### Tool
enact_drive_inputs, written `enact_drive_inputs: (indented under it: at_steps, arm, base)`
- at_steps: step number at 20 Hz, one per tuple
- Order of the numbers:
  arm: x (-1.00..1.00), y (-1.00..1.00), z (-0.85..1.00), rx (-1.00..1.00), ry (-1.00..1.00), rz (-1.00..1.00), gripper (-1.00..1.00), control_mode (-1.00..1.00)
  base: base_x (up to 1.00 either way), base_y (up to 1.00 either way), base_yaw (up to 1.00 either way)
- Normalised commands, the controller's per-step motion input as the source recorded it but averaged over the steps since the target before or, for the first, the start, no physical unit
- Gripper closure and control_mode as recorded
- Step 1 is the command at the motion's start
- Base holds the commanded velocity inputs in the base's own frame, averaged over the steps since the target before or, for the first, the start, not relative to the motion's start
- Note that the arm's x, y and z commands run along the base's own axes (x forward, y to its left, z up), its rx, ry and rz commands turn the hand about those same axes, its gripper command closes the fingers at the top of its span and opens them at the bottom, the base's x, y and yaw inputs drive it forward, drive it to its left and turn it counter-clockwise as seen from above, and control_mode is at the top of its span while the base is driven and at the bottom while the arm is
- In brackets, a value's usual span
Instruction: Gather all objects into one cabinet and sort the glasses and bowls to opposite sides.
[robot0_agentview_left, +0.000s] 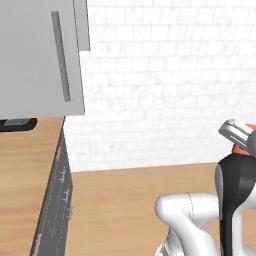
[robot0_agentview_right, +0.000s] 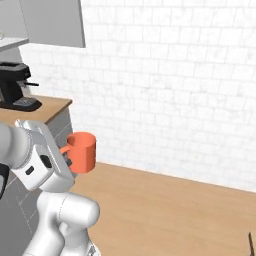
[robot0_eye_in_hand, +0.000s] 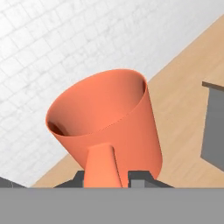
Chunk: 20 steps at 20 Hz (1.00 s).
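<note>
**Orange mug held aloft by its handle, much of the scene cut off**

In the left base view the orange mug (robot0_agentview_left: 239, 148) is almost wholly hidden: a sliver of orange peeks out at the right edge behind the arm's dark joint, and the gripper's tips cannot be made out there. In the hand view the gripper (robot0_eye_in_hand: 107, 179) is cut by the bottom of the frame, so just the dark tops of its fingers (robot0_eye_in_hand: 141, 177) show on either side of the mug's handle, closed on it. The mug's base is hidden behind its own wall; a little of the dark inside shows at the rim's lower left. A grey panel (robot0_eye_in_hand: 214, 127) at the right edge of that view is cropped, and what it belongs to cannot be told.

In the right base view the mug sits left of centre, upright, open end up, clear of the wooden floor (robot0_agentview_right: 170, 205) below it, its handle pointing left into the white hand. The arm rises from the lower left, folds at a bulky white elbow and reaches right to the mug. A black coffee machine (robot0_agentview_right: 15, 85) stands on the counter (robot0_agentview_right: 52, 107) at the upper left, partly cropped.
</note>
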Motion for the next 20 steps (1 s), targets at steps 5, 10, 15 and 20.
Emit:
enact_drive_inputs:
  at_steps: [5,10,15,20]
  arm:
    - [0.0,0.0,0.0,0.0,0.0,0.0,1.0,1.0]
    - [0.0,0.0,0.0,0.0,0.0,0.0,1.0,1.0]
    - [0.0,0.0,0.0,0.0,0.0,0.0,1.0,1.0]
    - [0.0,0.0,0.0,0.0,0.0,0.0,1.0,1.0]
  base:
    - [0.91,-0.09,-0.03]
    - [0.73,0.06,-0.01]
    - [0.52,0.08,0.03]
    - [0.16,-0.06,0.37]
